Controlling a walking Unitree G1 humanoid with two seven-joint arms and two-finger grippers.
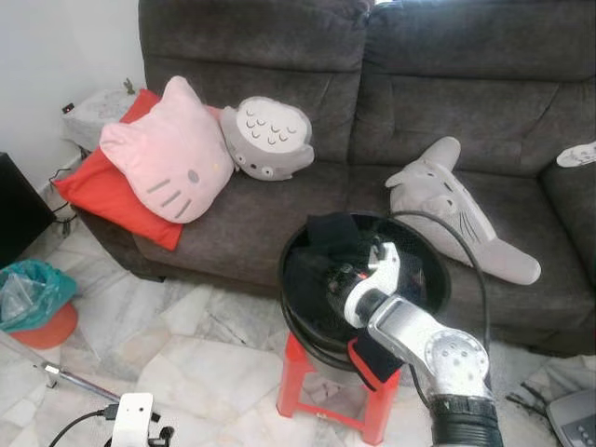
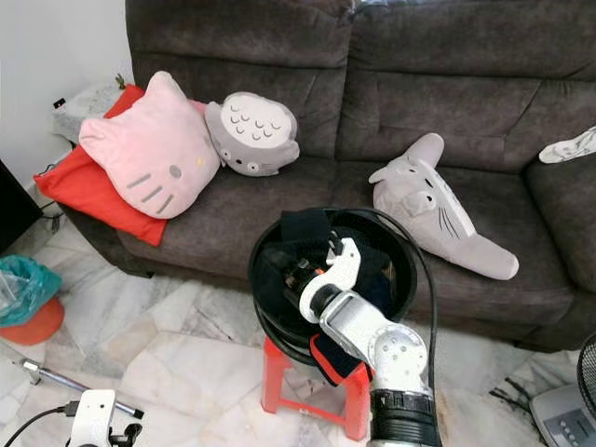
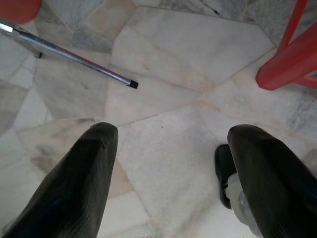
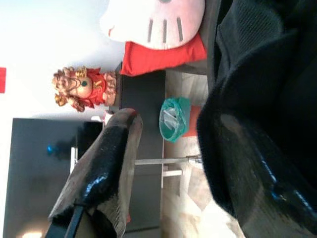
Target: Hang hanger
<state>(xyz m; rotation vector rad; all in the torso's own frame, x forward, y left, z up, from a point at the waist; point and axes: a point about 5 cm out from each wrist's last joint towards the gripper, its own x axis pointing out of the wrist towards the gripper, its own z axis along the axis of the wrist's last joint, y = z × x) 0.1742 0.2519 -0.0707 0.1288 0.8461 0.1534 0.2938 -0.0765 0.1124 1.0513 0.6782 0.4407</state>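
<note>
Facing grey sofa (image 1: 372,112) over marble floor (image 1: 186,354); black basin (image 1: 298,279) on red stool (image 1: 298,372) before it. Our right gripper (image 2: 296,270) reaches into the basin, fingers apart around dark cloth (image 1: 331,228). Left gripper (image 3: 168,163) spread, low over floor. Hanger location: can't tell.

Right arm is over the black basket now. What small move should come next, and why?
Probably lower the right gripper a little into the black basket and close on the dark clothing there. Its jaws stand open at the pile and hold nothing yet. No hanger can be made out. The left gripper hangs open over the floor.
</note>
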